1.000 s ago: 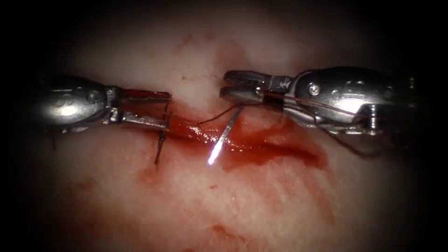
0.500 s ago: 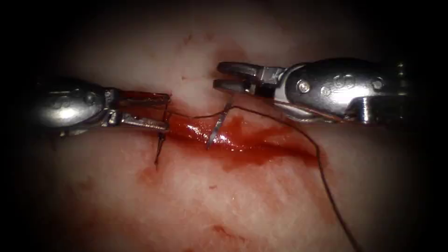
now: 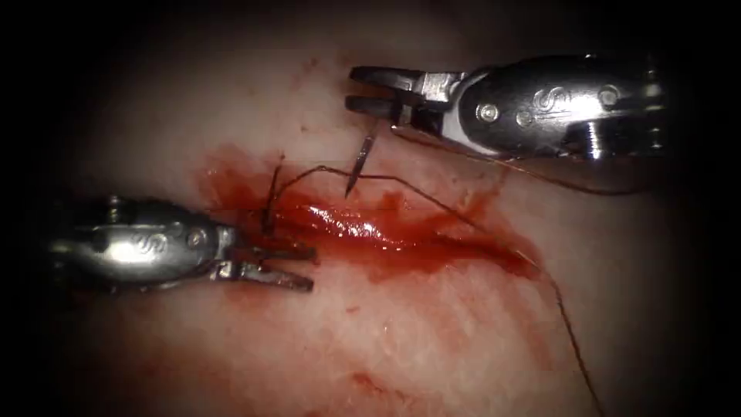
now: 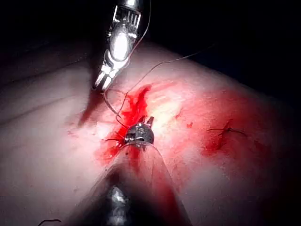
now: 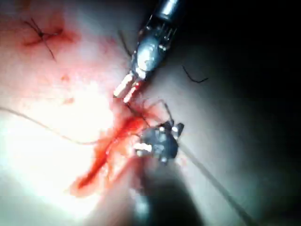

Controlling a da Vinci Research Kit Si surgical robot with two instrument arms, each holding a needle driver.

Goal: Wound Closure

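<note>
My right tool (image 3: 363, 91) above cut (image 3: 386, 232), jaws clamped on needle (image 3: 357, 166) near its blunt end; needle hangs point down, clear of tissue (image 3: 432, 340), tip just over cut's upper edge. Thread (image 3: 463, 220) runs from stitch at cut's left end across cut, off toward lower right; another strand trails under right tool. My left tool (image 3: 297, 269) below cut's left end, jaws parted, gripping nothing, beside finished stitch (image 3: 270, 205). Red fluid (image 3: 455, 251) pooled along cut.
</note>
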